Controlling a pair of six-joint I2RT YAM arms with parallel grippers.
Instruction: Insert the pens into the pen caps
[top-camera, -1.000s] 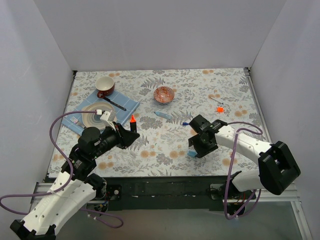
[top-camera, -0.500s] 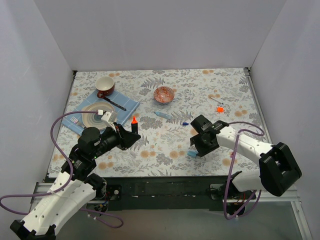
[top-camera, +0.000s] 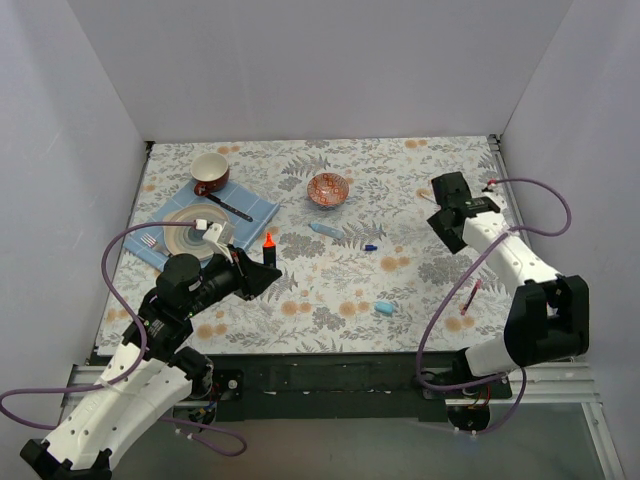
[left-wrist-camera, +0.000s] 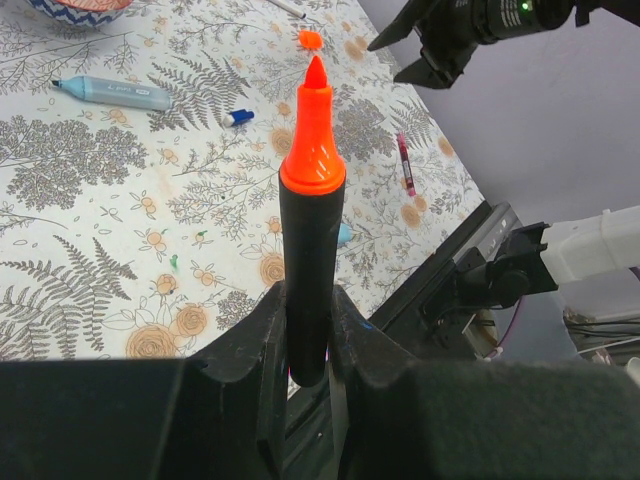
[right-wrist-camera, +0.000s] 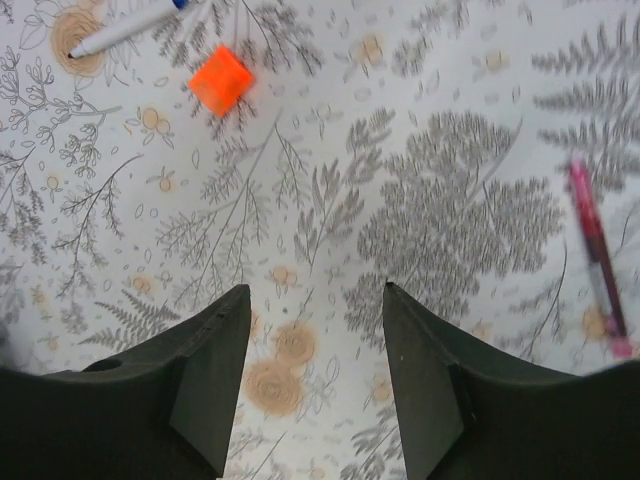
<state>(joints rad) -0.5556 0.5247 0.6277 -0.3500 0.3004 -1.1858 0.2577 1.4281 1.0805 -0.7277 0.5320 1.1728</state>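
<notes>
the flowered table (top-camera: 330, 290) held a blue mat (top-camera: 262, 208) by its far left corner, a bowl (top-camera: 328, 189) toward the far edge, a pink pen (top-camera: 467, 297) near the right edge.

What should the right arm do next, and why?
Probably shift the right gripper over the orange cap and lower onto it. Its jaws stand open and empty, and the cap lies free on the table, up and left of them in the wrist view. The left gripper holds the black marker upright, its orange tip bare.
</notes>
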